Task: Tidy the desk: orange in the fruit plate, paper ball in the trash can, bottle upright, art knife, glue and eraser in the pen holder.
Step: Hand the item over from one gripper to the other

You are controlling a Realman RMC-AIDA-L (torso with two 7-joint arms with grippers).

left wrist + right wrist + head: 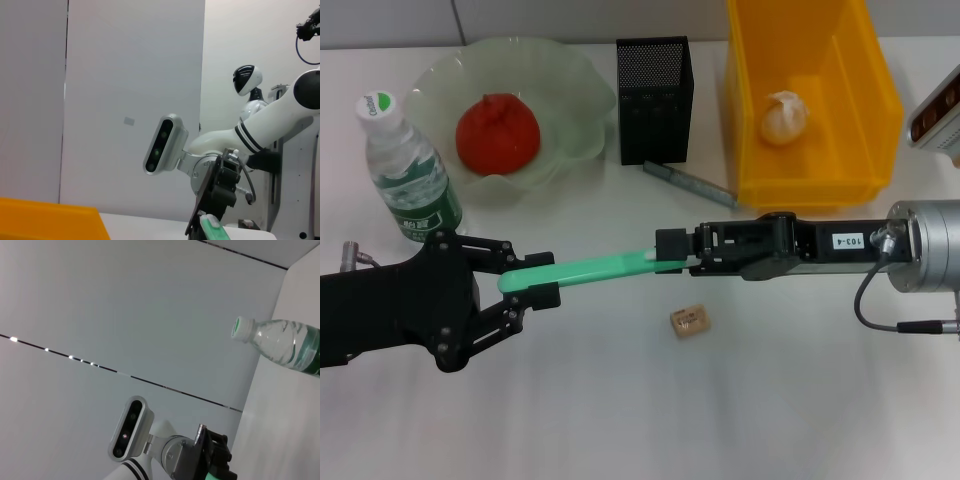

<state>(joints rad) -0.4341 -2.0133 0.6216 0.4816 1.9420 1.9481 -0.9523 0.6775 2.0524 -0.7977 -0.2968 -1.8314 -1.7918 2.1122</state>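
Left pincer [528, 283]: clenched on one end of a flat green plastic tool [595, 270], above white desk [620, 420].
Right pincer [672, 250]: part open around the tool's other end.
Yellow plastic trash can [850, 175]: holds white paper ball [784, 117].
Pale green scalloped fruit plate [570, 90]: holds red-orange orange [497, 133].
Clear green-label bottle [405, 170]: upright.
Black mesh pen holder [655, 100]: beside bin.
Tan eraser [689, 321]: on desk.

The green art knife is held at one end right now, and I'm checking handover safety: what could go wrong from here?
1. Only the left pincer grips the green art knife, and the right pincer is open around its other end; if the left releases before the right closes, it could twist or drop.
2. A dropped knife might land on the eraser lying just below it on the desk and knock it away.
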